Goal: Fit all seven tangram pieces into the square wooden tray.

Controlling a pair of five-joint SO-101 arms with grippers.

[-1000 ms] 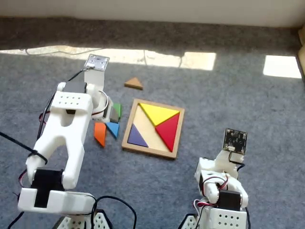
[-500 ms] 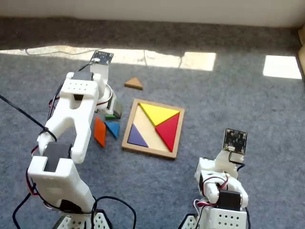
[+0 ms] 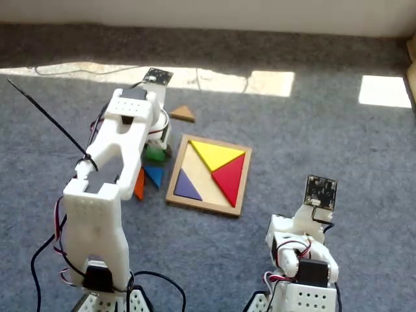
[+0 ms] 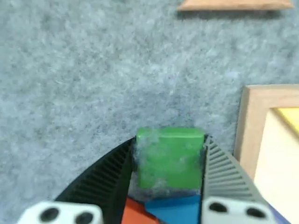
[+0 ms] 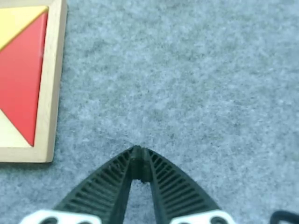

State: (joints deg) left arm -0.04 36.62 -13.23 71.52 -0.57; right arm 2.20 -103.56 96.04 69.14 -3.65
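The square wooden tray (image 3: 174, 182) lies mid-carpet holding a yellow triangle (image 3: 214, 155), a red triangle (image 3: 231, 179) and a purple triangle (image 3: 187, 187). My left gripper (image 4: 169, 156) is shut on the green piece (image 4: 170, 156), just left of the tray's frame (image 4: 252, 126); that green piece (image 3: 154, 155) peeks out beside the arm in the high view. Under it lie a blue piece (image 4: 173, 210) and an orange piece (image 4: 135, 215), also the blue piece (image 3: 155, 174) and orange piece (image 3: 138, 185) in the high view. A tan triangle (image 3: 182, 114) lies farther back. My right gripper (image 5: 139, 163) is shut and empty over bare carpet near the tray corner (image 5: 46, 140).
Grey carpet (image 3: 325, 130) covers the whole floor, with bright sunlit patches (image 3: 383, 90) along the back. The right arm's base (image 3: 304, 266) sits folded at the front right. Open carpet lies right of the tray.
The left arm has stretched forward and to the right over the loose pieces, its wrist now nearer the tan triangle and the tray's left edge. The right arm has stayed still.
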